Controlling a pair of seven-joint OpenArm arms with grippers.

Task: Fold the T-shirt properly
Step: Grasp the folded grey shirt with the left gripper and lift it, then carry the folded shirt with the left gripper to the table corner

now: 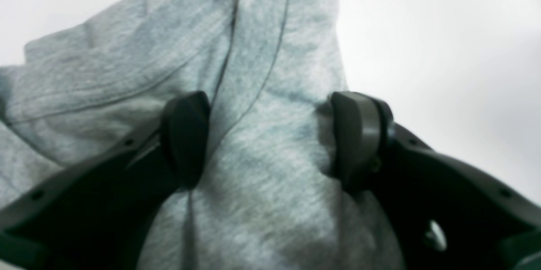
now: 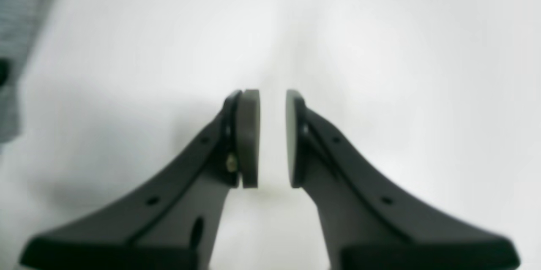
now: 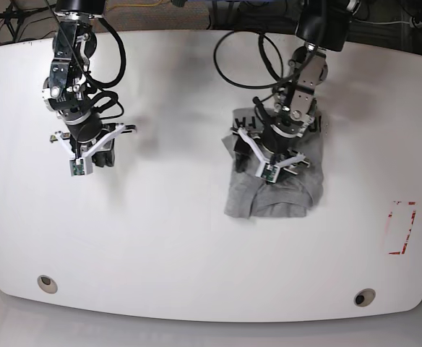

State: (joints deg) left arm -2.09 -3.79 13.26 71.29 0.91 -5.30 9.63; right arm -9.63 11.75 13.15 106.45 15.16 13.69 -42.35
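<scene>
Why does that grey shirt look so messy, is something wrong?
The T-shirt lies bunched and lopsided on the table, with a ridge of cloth humped between the open left gripper. No tear or spill shows.

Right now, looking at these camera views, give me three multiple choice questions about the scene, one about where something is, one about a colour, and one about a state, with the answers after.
1. Where does the T-shirt lie on the white table in the base view?
A. Right of centre, under the left gripper
B. At the near left corner
C. Under the right gripper

2. What colour is the T-shirt?
A. Navy blue
B. Heather grey
C. Red

3. How do the jaws of the left gripper stand?
A. Pressed shut on bare table
B. Spread wide with grey cloth bunched between them
C. Closed around a cable

Answers:
1. A, the base view shows the bundle beneath the arm on that view's right, while the right gripper hangs over bare table.
2. B, the left wrist view shows mottled grey fabric.
3. B, the two pads stand far apart with fabric between them.
</scene>
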